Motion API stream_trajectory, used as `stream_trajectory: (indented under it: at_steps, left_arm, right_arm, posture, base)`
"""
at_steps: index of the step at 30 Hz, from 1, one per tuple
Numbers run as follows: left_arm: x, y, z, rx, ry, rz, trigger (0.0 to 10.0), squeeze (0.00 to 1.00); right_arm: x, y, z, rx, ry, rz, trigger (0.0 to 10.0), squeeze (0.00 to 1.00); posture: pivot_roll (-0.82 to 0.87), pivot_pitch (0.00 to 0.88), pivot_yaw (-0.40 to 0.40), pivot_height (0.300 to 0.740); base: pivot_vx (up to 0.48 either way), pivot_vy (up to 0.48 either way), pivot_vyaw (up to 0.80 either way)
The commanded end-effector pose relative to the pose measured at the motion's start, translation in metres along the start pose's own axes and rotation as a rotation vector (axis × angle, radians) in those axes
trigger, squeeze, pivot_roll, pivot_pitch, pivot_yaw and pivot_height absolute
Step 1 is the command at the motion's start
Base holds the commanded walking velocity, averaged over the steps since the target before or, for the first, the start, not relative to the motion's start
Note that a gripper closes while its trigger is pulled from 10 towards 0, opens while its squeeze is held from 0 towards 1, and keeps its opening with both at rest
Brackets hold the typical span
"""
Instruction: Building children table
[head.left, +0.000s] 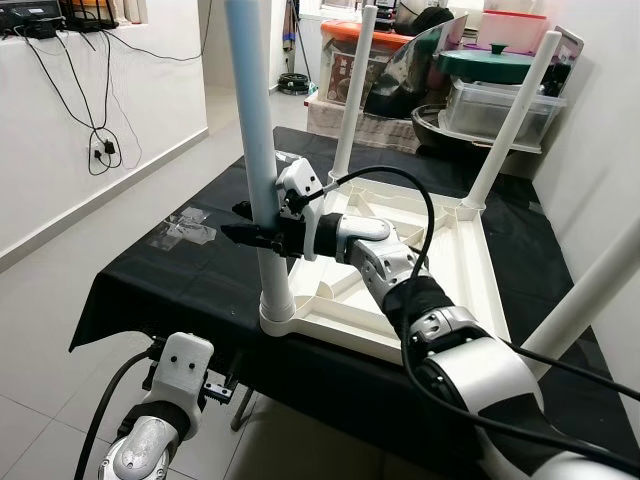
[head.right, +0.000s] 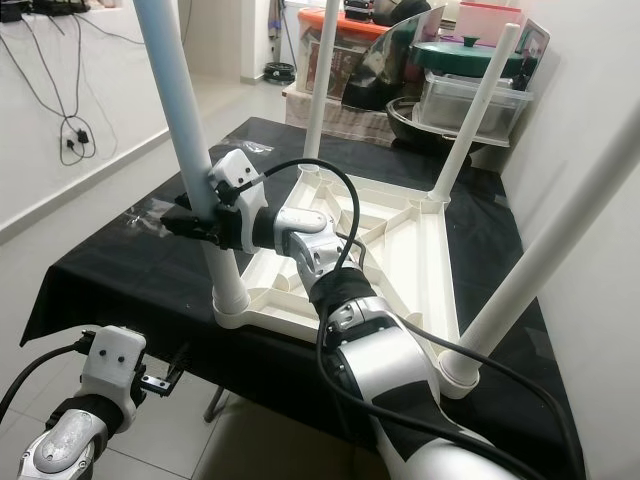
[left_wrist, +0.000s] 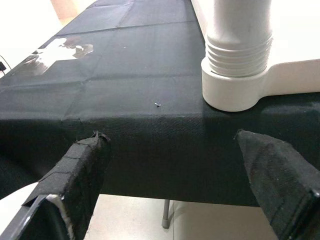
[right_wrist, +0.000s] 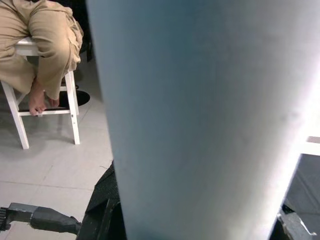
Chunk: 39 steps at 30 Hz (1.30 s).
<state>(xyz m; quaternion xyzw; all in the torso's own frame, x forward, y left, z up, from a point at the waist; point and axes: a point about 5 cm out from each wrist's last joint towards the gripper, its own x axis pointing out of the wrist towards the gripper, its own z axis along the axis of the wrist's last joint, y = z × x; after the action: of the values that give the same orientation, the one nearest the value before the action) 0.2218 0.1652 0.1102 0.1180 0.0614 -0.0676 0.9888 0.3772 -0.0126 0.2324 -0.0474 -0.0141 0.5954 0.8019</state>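
Black cloth covers the desk (head.left: 150, 290), which stands on a tiled floor with storage tubs (head.left: 505, 95) stacked at its far end. On it lies the white children's table top (head.left: 440, 270), upside down, with a leg standing in each corner socket. My right jaws (head.left: 262, 234) reach across to the near-left leg (head.left: 262, 180) and are pinched around its shaft, partway up from the socket (head.left: 277, 310). My left jaws (left_wrist: 175, 185) hang spread in front of the desk edge, holding nothing, and look across and slightly down at that same socket, where thread ridges show above the collar.

Judgement: the step in hand is screwing this leg home; the exposed threads suggest it is not fully seated. Next move calls for turning the shaft about its own axis while keeping it upright, so the threads do not cross. A seated person's legs (right_wrist: 42, 40) on a white stool (right_wrist: 45, 107) are nearby.
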Motion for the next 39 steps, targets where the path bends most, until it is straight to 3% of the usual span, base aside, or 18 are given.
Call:
stream_trajectory:
  at_steps: [1, 20, 28, 39]
  left_arm:
    - [-0.001, -0.003, 0.000, -0.006, 0.008, -0.002, 10.0, 0.00]
    - [-0.003, -0.003, 0.000, -0.009, 0.007, -0.001, 10.0, 0.00]
    - [-0.002, -0.003, 0.000, -0.010, 0.005, 0.003, 10.0, 0.00]
    - [-0.001, -0.004, 0.000, -0.008, 0.005, 0.004, 10.0, 0.00]
  right_arm:
    - [0.004, 0.010, -0.028, 0.118, 0.059, 0.030, 0.0, 0.00]
    - [0.010, 0.012, -0.016, 0.145, 0.031, 0.104, 0.0, 0.00]
    - [0.007, 0.002, -0.005, 0.168, 0.011, 0.018, 0.0, 0.00]
    - [0.001, -0.006, -0.009, 0.198, 0.006, -0.079, 0.0, 0.00]
  posture:
    - [0.16, 0.000, -0.145, 0.740]
    - [0.17, 0.000, -0.147, 0.740]
    - [0.17, 0.000, -0.149, 0.740]
    - [0.17, 0.000, -0.149, 0.740]
  base:
    - [0.000, 0.000, 0.00]
    - [0.000, 0.000, 0.00]
    - [0.000, 0.000, 0.00]
    - [0.000, 0.000, 0.00]
